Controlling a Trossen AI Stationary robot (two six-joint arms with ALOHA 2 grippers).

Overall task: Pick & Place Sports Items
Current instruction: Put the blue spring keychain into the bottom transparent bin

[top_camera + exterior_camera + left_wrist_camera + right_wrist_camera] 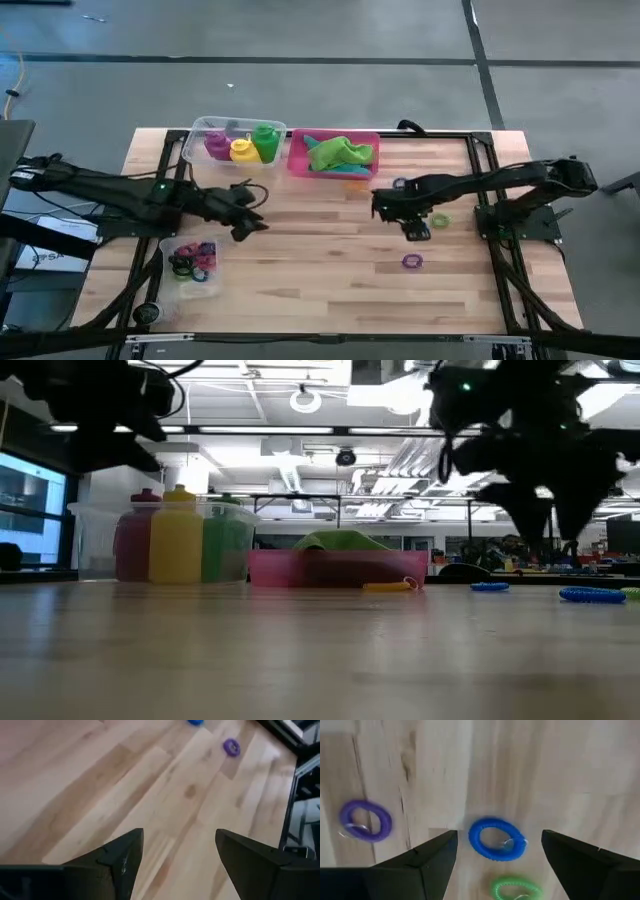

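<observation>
Blue ring [497, 839] lies flat on the bare table [330, 260], directly below and between the spread, empty fingers of the right gripper [499, 865]; green ring [516, 888] just beside it. Right arm is nearer by far. Left gripper [179, 865] hangs apart, empty, well off.

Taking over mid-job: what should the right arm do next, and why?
Probably lower the right gripper straight down onto the blue ring: its open fingers already straddle the ring, which lies loose on the table.
</observation>
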